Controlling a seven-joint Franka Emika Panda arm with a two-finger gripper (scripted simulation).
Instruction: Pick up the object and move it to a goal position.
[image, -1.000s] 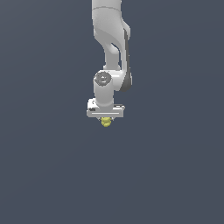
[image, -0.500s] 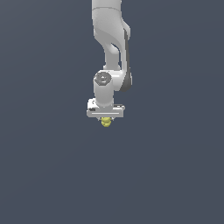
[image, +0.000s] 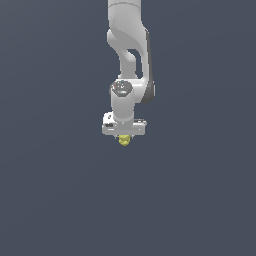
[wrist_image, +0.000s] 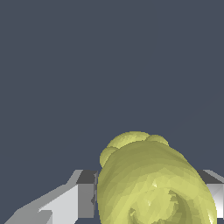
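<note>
One arm, one gripper (image: 124, 138) clamped on one lumpy yellow object (image: 124, 141), fingers (wrist_image: 81, 194) flanking it. Plain dark ground (image: 200, 200).

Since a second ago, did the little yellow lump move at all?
Yes, slightly. In the exterior view the yellow lump sits slightly further right, still under the pincer and below the arm's base at the picture's top edge.
</note>
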